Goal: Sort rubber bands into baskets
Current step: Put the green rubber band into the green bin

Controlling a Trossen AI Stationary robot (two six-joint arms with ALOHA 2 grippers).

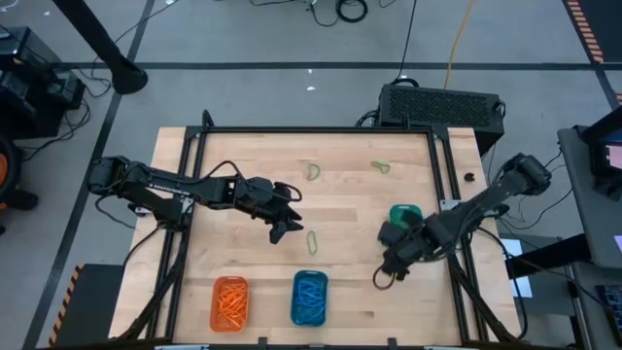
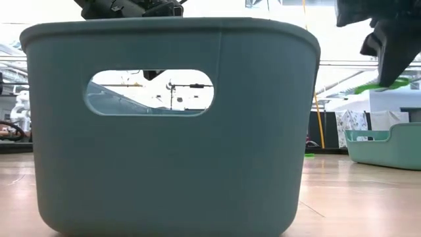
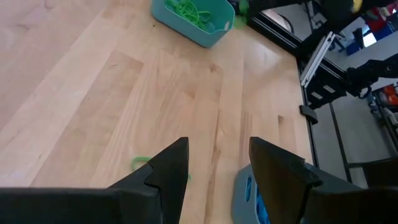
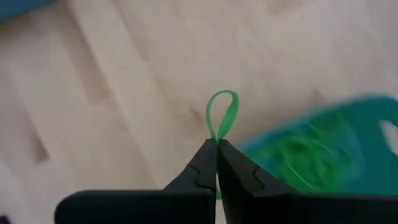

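Pale wood planks make up the table (image 1: 350, 292), framed by black rails. Two dark jointed arms reach in from opposite sides. The left arm stretches level across the table, its left gripper (image 1: 283, 229) hanging above bare wood near the middle with the fingers (image 3: 166, 171) spread apart and nothing between them. The right arm bends down from the far side toward the teal basket (image 1: 404, 213); the right gripper (image 4: 216, 144) hangs beside that basket with its jaws pressed together on a green rubber band (image 4: 222, 116), the thin loop standing up from the tips.

Three rounded plastic baskets with shallow walls sit on the table: the teal basket by the right gripper holds a tangle of green bands, the orange basket (image 1: 230, 302) is filled with orange bands, and the blue basket (image 1: 309, 297), just beside it at the near edge, holds blue ones.

Three loose green bands lie on the wood: one (image 1: 313, 242) near the left gripper, two more (image 1: 314, 172) (image 1: 382, 166) farther back.
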